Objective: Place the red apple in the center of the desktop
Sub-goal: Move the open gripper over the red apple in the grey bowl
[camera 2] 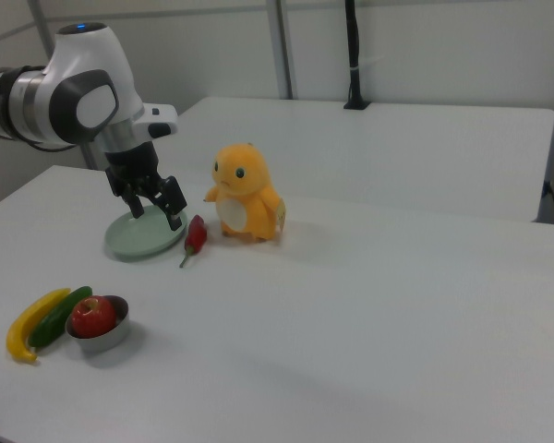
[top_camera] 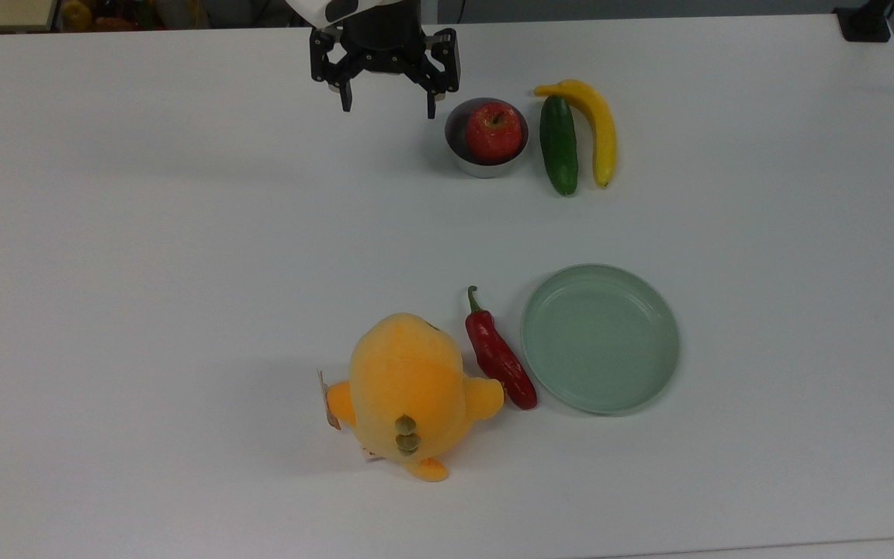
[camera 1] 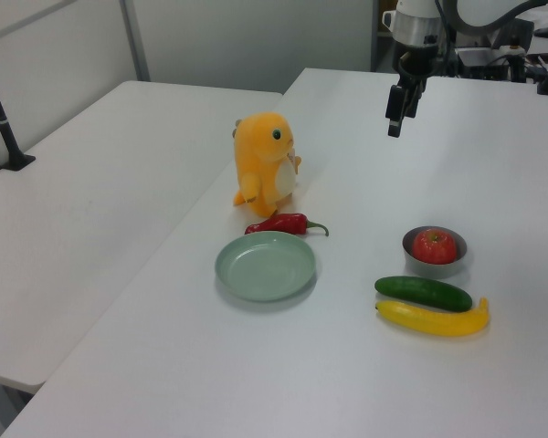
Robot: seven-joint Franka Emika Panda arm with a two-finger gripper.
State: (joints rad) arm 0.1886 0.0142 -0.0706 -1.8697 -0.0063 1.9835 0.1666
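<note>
Cluttered white desktop point(top_camera: 183, 256), seemingly matte

Desktop point(top_camera: 183, 256): broad bare stretch across the middle and the top view's left. Gripper point(top_camera: 387, 99) hangs above the surface with fingers spread, just beside the bowl point(top_camera: 486, 165), air beneath it unobstructed. Apple point(top_camera: 493, 131) sits in the bowl, uncovered from above; cucumber point(top_camera: 558, 144) and banana point(top_camera: 596, 128) flank the bowl's far side. Toy point(top_camera: 408, 392), chili point(top_camera: 498, 353) and plate point(top_camera: 649, 373) cluster well apart.
</note>
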